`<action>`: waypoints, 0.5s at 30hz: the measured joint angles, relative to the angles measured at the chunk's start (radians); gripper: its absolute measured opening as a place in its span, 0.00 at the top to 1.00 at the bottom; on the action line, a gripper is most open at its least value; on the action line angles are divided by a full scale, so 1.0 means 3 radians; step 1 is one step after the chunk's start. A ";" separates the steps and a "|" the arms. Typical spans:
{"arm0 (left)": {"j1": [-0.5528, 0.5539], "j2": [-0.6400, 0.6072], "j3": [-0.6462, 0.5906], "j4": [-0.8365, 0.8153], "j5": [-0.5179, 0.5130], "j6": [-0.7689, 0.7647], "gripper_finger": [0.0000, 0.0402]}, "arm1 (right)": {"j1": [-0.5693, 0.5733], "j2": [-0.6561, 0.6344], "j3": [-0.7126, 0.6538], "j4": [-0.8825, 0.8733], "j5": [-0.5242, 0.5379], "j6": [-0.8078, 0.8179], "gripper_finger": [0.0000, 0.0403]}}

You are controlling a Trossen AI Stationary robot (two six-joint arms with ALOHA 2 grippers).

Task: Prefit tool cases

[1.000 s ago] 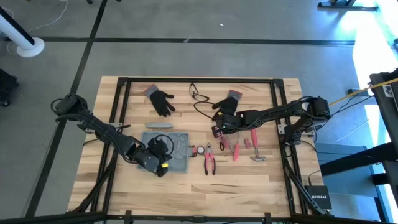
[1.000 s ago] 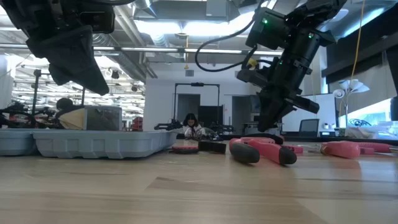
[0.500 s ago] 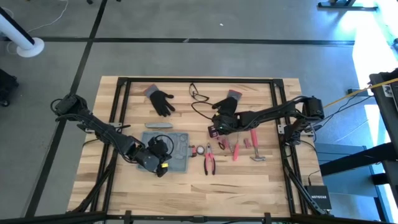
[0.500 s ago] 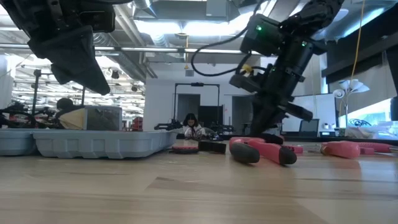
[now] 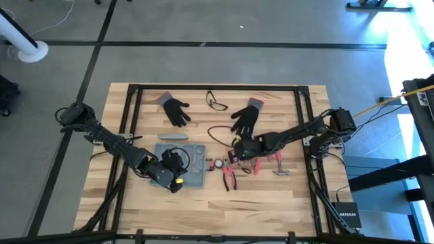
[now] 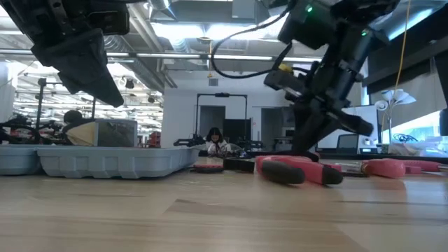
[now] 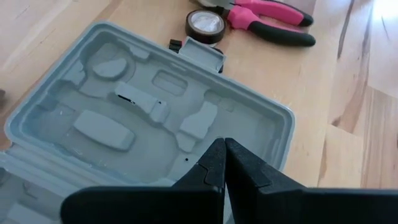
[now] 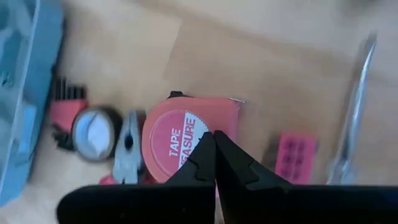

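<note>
Open tool case point(image 5: 183, 163) lying left of centre on the table.
We see the left gripper point(image 5: 178, 184), fingers closed and empty, over its lower-left edge; the right gripper point(image 5: 234, 153), likewise closed and empty, hangs right of it above a red tape measure point(image 8: 180, 135).

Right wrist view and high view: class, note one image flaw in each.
Right wrist view: the table and the tools around the tape measure are blurred. High view: daylight glare washes out the floor at the picture's right edge, while the case reads clearly.
</note>
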 joint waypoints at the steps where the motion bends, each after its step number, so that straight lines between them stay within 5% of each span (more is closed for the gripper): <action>1: 0.0000 0.0000 0.0000 0.0000 -0.0001 0.0002 1.00 | 0.0054 0.0000 -0.0001 -0.0018 0.0014 0.0070 1.00; 15: 0.0000 0.0001 0.0000 0.0000 0.0001 0.0030 1.00 | 0.0587 0.0002 -0.0008 -0.0312 0.0196 0.0927 1.00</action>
